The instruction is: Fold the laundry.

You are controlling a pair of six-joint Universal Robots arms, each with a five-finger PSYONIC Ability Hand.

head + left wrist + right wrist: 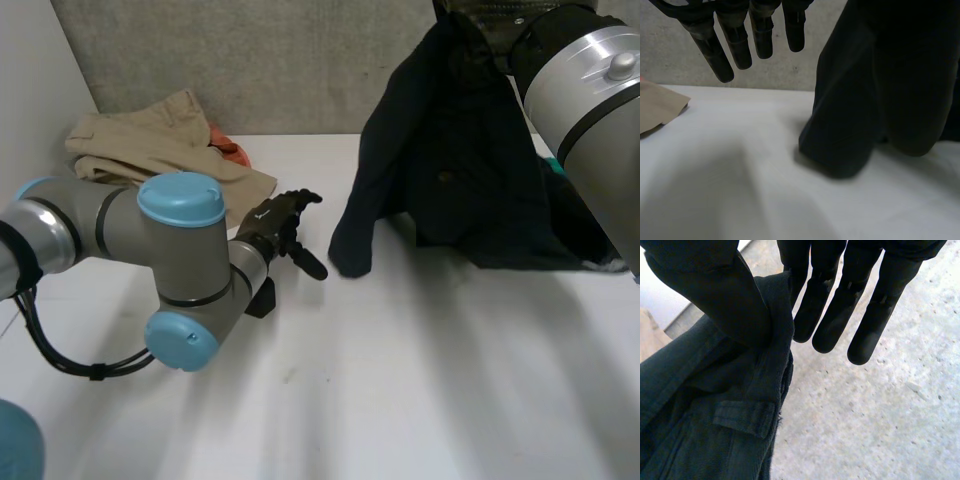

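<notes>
At the far right of the white table (400, 390), the dark trousers (450, 140) hang from my right hand (832, 315), held high, with the right arm (590, 90) above them.

Right wrist view: the waistband edge runs up between the thumb (710, 295) and the nearest finger and is pinched there. A belt loop (742, 417) sits just below the thumb (the loop is what tells me these are trousers). The other fingers are straight, slightly apart and free of cloth. The garment hangs beside them on the thumb side.

Head view: the trousers drape down in a broad fold. One leg end (350, 255) touches the table, and more dark cloth bunches on the surface further right.

Left hand (283, 222) hovers low over the table near its middle, apart from the trousers. Left wrist view: its fingers (735, 45) are straight and spread, holding nothing, with bare table under them. The leg end lies beyond the fingertips and off to one side, not touching them.

Back left of the table: a heap of beige clothing (150, 150), with an orange cloth (230, 150) tucked against it. The left arm (150, 250) crosses in front of the heap. One corner of the beige clothing lies flat on the table beside the left fingers, untouched.
</notes>
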